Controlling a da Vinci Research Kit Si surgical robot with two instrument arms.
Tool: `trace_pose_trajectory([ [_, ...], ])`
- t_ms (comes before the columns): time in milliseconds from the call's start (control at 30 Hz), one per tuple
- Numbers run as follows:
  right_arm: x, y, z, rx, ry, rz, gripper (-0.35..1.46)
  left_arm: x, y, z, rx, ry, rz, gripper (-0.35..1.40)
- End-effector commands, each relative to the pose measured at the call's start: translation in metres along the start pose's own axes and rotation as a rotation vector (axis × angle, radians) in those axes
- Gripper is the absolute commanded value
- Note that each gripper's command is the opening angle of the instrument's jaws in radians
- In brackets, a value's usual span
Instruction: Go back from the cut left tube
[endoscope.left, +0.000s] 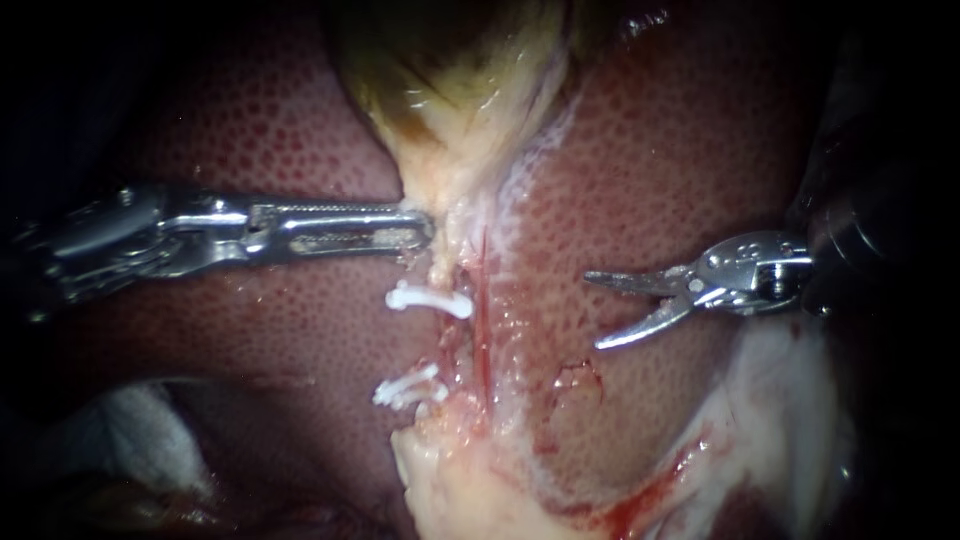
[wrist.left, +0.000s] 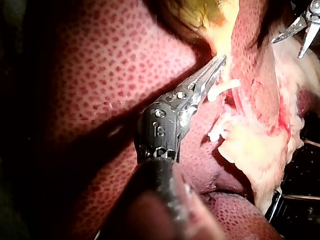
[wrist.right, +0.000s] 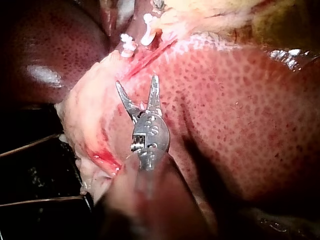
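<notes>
**Right jaws open, clear of the cut tube, free path to the right**

My right instrument (endoscope.left: 592, 310) hangs over the liver (endoscope.left: 680, 150) with its two slim curved jaws apart and nothing between them. The cut left tube (endoscope.left: 438, 272) lies to the left of those tips in the endoscope view, straight ahead along the line of my jaws and well apart from them. The tube's long axis runs from the gallbladder (endoscope.left: 450, 60) downward, so my jaws point at it crosswise. Backing off therefore means drawing straight along my own shaft toward the right, away from the tube.

Two white clips mark the tube. The upper clip (endoscope.left: 430, 300) and the lower clip (endoscope.left: 408, 390) have a ragged gap between them, which I judge to be the cut. Just beside the clips, on my side, a thin red tube (endoscope.left: 482, 300) runs parallel. It is the nearest thing to my tips, though not touching them.

My left instrument (endoscope.left: 425, 228) is much the nearer of the two. Its long jaws lie together and appear to pinch the pale tissue (endoscope.left: 445, 205) just under the gallbladder, above the upper clip.

Nothing stands behind my right jaws except bare liver and some pale fat (endoscope.left: 790, 400) lower down. I judge the only hazard to be an open tip dragging on the liver surface.
</notes>
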Motion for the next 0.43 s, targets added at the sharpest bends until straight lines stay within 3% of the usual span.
trace_pose_trajectory([
  [33,0.0000,0.0000,0.0000,-0.002,0.000,0.000,1.43,-0.0001,0.0000,0.0000,0.002,-0.004,0.000,-0.35],
  [433,0.0002,0.0000,0.0001,-0.007,0.005,0.001,1.43,0.0000,0.0000,-0.0001,0.001,-0.005,0.000,-0.35],
])
